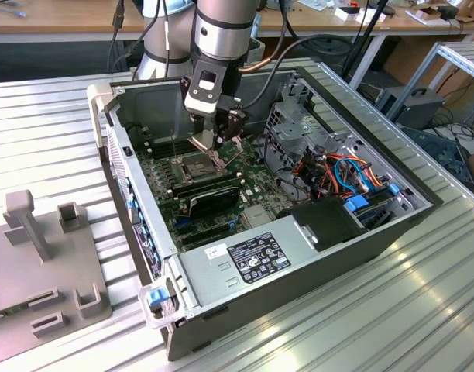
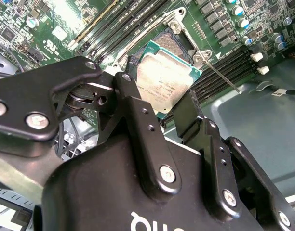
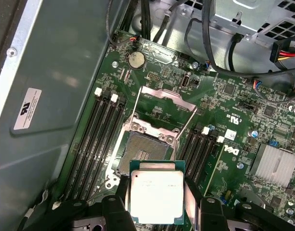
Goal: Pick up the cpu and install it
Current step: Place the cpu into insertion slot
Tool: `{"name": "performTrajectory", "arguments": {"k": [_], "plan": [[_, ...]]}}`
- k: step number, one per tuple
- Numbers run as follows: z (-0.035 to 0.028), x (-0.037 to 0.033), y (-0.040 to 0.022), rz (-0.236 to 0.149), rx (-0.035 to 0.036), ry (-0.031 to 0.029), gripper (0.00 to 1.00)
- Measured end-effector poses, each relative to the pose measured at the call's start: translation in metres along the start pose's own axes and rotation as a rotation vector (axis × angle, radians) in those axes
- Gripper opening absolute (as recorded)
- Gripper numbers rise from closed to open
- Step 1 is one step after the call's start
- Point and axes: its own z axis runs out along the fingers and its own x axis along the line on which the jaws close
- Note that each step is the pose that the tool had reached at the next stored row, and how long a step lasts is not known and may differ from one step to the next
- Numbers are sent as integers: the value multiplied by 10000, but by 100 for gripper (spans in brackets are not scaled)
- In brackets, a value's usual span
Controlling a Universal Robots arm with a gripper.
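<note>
Black fingers [image 3: 119, 207] of the gripper [image 3: 157, 211] clamp opposite edges of the one cpu [image 3: 156, 195], its silver top showing. The cpu hangs flat over the gripper-side edge of the single open socket [image 3: 146, 153], sides at a slight angle to the socket's, inside the computer case [image 1: 314, 279].

Covered, clipped, too small
In the second wrist view the fingers [image 2: 135, 108] of the gripper [image 2: 156, 94] hide one corner of the cpu [image 2: 169, 72]; in the first wrist view the cpu covers the socket [image 3: 150, 147]'s near edge — and the exterior view's left edge cuts off the grey fixture [image 1: 66, 271].
</note>
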Motion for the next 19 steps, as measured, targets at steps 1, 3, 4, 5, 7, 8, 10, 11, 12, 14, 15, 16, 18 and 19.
{"name": "performTrajectory", "arguments": {"k": [1, 3, 4, 5, 7, 8, 10, 11, 12, 14, 15, 16, 18, 19], "plan": [[0, 0, 0, 4, 0, 0, 54], [0, 0, 0, 14, 0, 0, 54], [0, 0, 0, 19, 0, -1, 54], [0, 0, 0, 23, 0, 0, 54], [0, 0, 0, 33, 0, -1, 54], [0, 0, 0, 38, 0, -1, 54], [1, 0, 0, 135, 1, -3, 54], [3, 0, 0, 279, 2, -6, 54], [5, 0, 0, 512, 5, -11, 54], [9, 0, 0, 977, 10, -22, 54], [11, 0, 0, 1155, 12, -25, 54], [13, 0, 0, 1320, 14, -29, 54], [16, 0, 0, 1663, 17, -37, 54], [19, 0, 0, 1969, 21, -44, 54]]}}
